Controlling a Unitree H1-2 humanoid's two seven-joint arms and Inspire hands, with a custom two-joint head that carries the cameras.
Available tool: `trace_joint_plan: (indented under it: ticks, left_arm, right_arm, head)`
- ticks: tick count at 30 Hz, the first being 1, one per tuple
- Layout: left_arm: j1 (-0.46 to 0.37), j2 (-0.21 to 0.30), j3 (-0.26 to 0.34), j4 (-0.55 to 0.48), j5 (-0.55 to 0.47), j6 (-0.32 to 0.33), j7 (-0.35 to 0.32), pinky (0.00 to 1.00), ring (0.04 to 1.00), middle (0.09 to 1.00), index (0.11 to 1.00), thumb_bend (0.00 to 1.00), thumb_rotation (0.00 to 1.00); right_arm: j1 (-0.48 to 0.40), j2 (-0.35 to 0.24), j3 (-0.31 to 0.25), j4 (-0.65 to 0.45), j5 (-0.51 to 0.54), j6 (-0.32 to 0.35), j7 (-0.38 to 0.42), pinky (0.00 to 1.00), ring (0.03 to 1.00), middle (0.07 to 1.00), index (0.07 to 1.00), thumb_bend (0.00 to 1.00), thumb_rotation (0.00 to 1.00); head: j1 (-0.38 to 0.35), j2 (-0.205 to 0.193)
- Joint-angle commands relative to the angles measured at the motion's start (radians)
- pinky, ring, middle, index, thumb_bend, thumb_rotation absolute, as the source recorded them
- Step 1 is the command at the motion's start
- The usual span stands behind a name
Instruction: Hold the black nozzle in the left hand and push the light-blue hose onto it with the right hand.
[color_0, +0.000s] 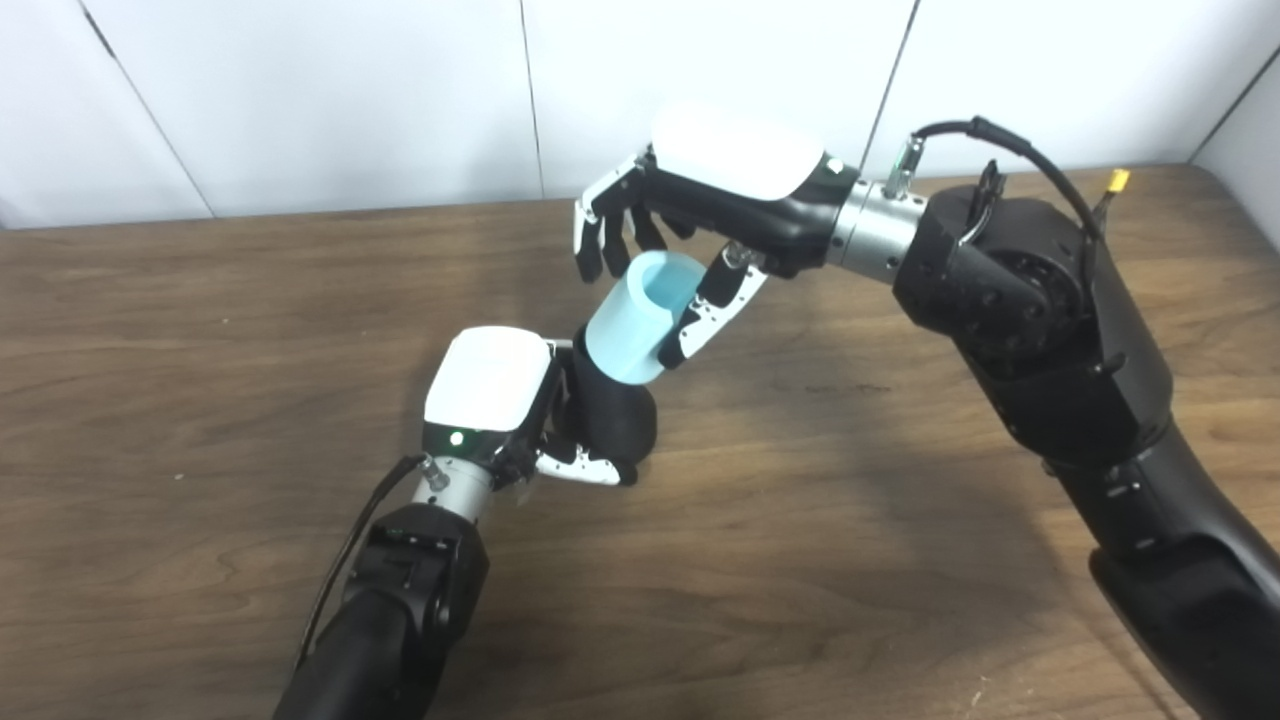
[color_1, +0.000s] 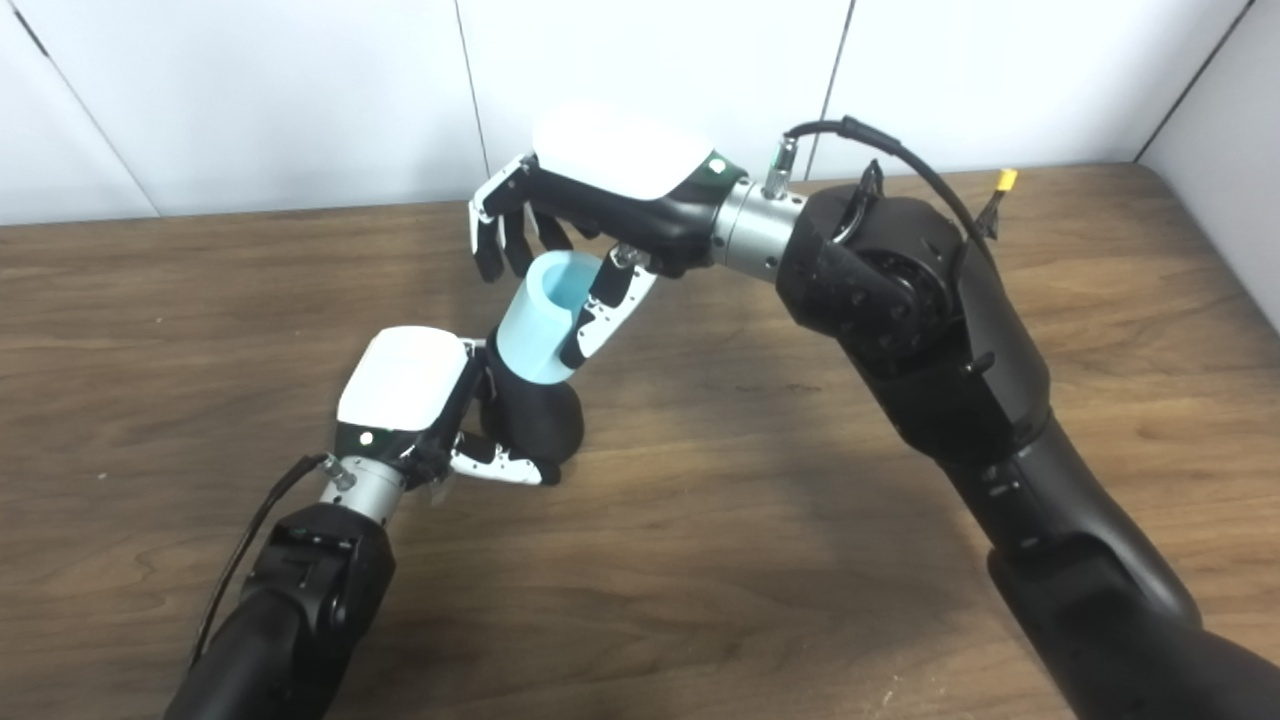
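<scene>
While the black nozzle (color_0: 612, 412) is gripped by the left robot hand (color_0: 492, 385) above the desk (color_0: 200, 330), the light-blue hose (color_0: 638, 318) is held at its upper end. The hose is clasped between fingers and thumb of the right robot hand (color_0: 700, 200).

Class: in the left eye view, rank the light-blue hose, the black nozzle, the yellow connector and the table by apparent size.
1. Table
2. Light-blue hose and black nozzle: look alike; the left hand hides part of the nozzle
3. Yellow connector, smallest, though farthest back

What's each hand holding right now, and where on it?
Left hand grips the black nozzle around its lower body. Right hand holds the light-blue hose near its open upper end, thumb on one side and fingers on the other.
</scene>
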Motion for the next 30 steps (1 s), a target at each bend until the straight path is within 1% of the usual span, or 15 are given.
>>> trace_joint_plan:
  ticks: [1, 3, 4, 6, 11, 15, 19, 30]
  left_arm:
    - [-0.001, -0.007, -0.019, -0.025, 0.011, -0.013, -0.019, 0.47, 0.537, 0.51, 0.473, 0.52, 0.0]
    - [0.0, -0.008, -0.019, -0.025, 0.014, -0.012, -0.017, 0.47, 0.535, 0.507, 0.474, 0.52, 0.0]
    - [0.001, -0.009, -0.019, -0.026, 0.014, -0.011, -0.017, 0.47, 0.537, 0.508, 0.474, 0.52, 0.0]
    - [0.001, -0.01, -0.019, -0.026, 0.013, -0.011, -0.015, 0.48, 0.539, 0.512, 0.472, 0.52, 0.0]
    - [0.0, -0.012, -0.021, -0.027, 0.017, -0.01, -0.018, 0.48, 0.541, 0.512, 0.472, 0.52, 0.0]
    - [0.0, -0.011, -0.022, -0.027, 0.025, -0.009, -0.019, 0.47, 0.541, 0.512, 0.471, 0.52, 0.0]
    - [0.0, -0.011, -0.02, -0.024, 0.025, -0.015, -0.014, 0.46, 0.534, 0.508, 0.473, 0.52, 0.0]
    - [-0.001, -0.014, -0.019, -0.032, 0.026, -0.01, -0.037, 0.49, 0.55, 0.515, 0.469, 0.52, 0.0]
  right_arm:
    - [-0.041, 0.009, -0.003, 0.006, -0.017, -0.025, -0.031, 0.24, 0.348, 0.444, 0.53, 0.51, 0.0]
    - [-0.042, 0.013, 0.002, 0.009, -0.02, -0.021, -0.028, 0.24, 0.387, 0.494, 0.492, 0.52, 0.0]
    - [-0.042, 0.016, 0.003, 0.009, -0.02, -0.015, -0.026, 0.23, 0.392, 0.501, 0.487, 0.52, 0.0]
    - [-0.042, 0.021, 0.006, 0.009, -0.026, -0.01, -0.023, 0.25, 0.351, 0.451, 0.526, 0.51, 0.0]
    - [-0.047, 0.031, 0.011, 0.016, -0.036, -0.015, -0.029, 0.25, 0.348, 0.446, 0.529, 0.51, 0.0]
    - [-0.051, 0.038, 0.007, 0.017, -0.04, -0.022, -0.043, 0.3, 0.363, 0.471, 0.53, 0.51, 0.0]
    - [-0.055, 0.043, 0.004, 0.018, -0.042, -0.026, -0.048, 0.3, 0.364, 0.484, 0.529, 0.51, 0.0]
    - [-0.102, 0.026, 0.01, 0.003, -0.04, -0.02, 0.004, 0.31, 0.375, 0.5, 0.521, 0.51, 0.0]
  head:
    - [-0.001, 0.001]
    - [0.001, 0.003]
    - [0.001, 0.003]
    - [0.002, 0.003]
    - [0.004, 0.005]
    - [0.003, 0.007]
    - [0.002, 0.008]
    - [0.002, 0.014]
